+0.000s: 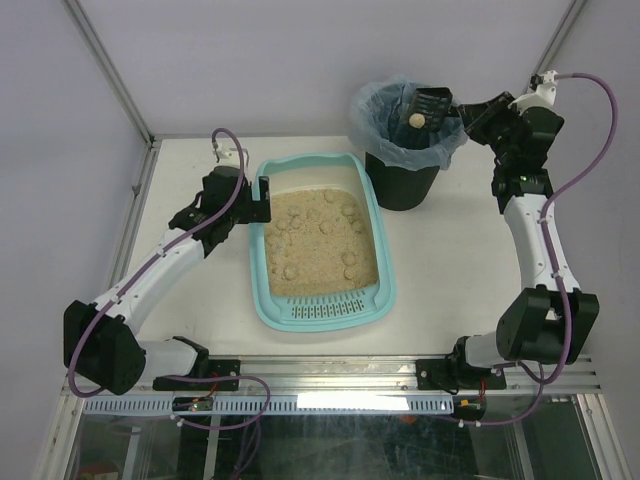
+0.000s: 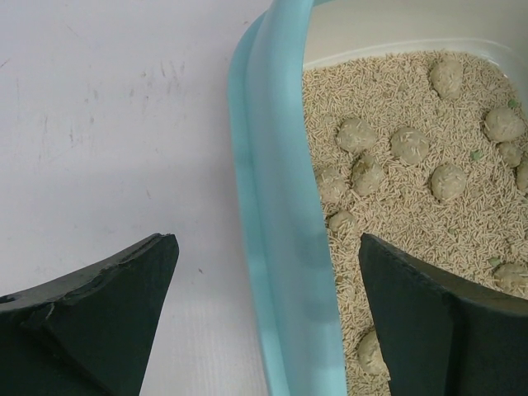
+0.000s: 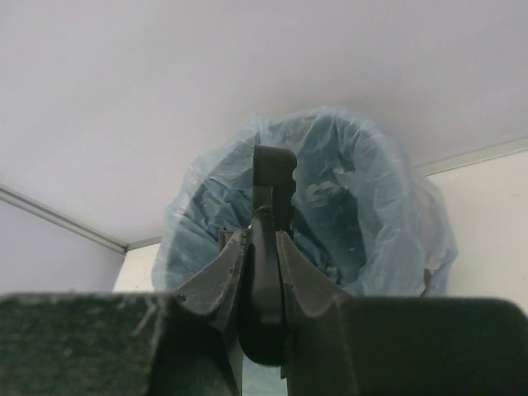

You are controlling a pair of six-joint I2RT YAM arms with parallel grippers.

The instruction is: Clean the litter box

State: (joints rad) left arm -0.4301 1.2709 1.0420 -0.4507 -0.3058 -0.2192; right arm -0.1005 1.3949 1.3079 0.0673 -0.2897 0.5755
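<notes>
You have the large light teal plastic litter box [image 1: 322, 312] lying lengthwise in the middle of the white table [image 1: 460, 270]. Its slotted strip is at the end nearest the arm bases, and beige sandy litter [image 1: 318, 262] dotted with many rounded lumps fills it. Your left gripper [image 1: 262, 198] stands wide open astride the box's left rim [image 2: 280, 206] near the far corner. In the left wrist view one black finger [image 2: 107, 313] hangs over bare table outside the rim and the other over the litter inside; you cannot tell whether either touches. Your right gripper [image 1: 465, 112] is clamped tight on the handle of a small black slotted scoop [image 1: 432, 104]. It holds the scoop over the black round bin [image 1: 403, 180] with its translucent bluish bag liner [image 3: 396, 214], just beside the box's far right corner. One pale clump [image 1: 416, 120] sits on the scoop.
</notes>
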